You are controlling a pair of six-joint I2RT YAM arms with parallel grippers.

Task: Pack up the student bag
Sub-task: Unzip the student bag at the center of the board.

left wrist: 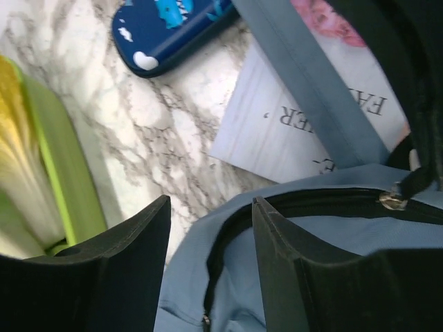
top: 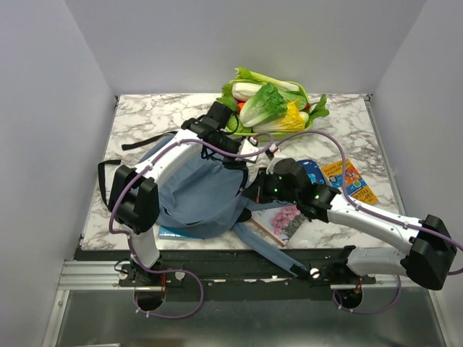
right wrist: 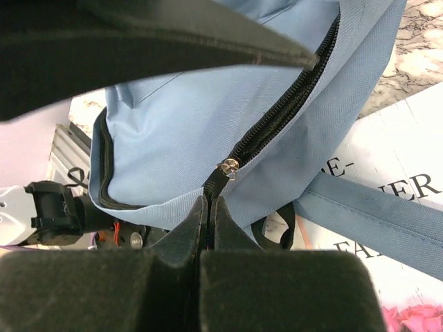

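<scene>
Right hand [right wrist: 209, 207] pinched tight on zip pull [right wrist: 220, 178]; bag [right wrist: 180, 117] looks part-open. Left hand [left wrist: 210, 207] wide at rim, holding nothing. Book [left wrist: 263, 138], pencil case [left wrist: 166, 28] on bench [left wrist: 159, 117], not yet packed.

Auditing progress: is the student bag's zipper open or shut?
Shut where visible: zipper teeth mesh beyond the slider, whose pull the right end effector pinches. Rest hidden.

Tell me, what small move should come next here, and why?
Probably the right gripper drags the zipper pull along its track: it is pinching the pull's tab, and the student bag looks only partly unzipped. The left gripper is open at the rim.
</scene>
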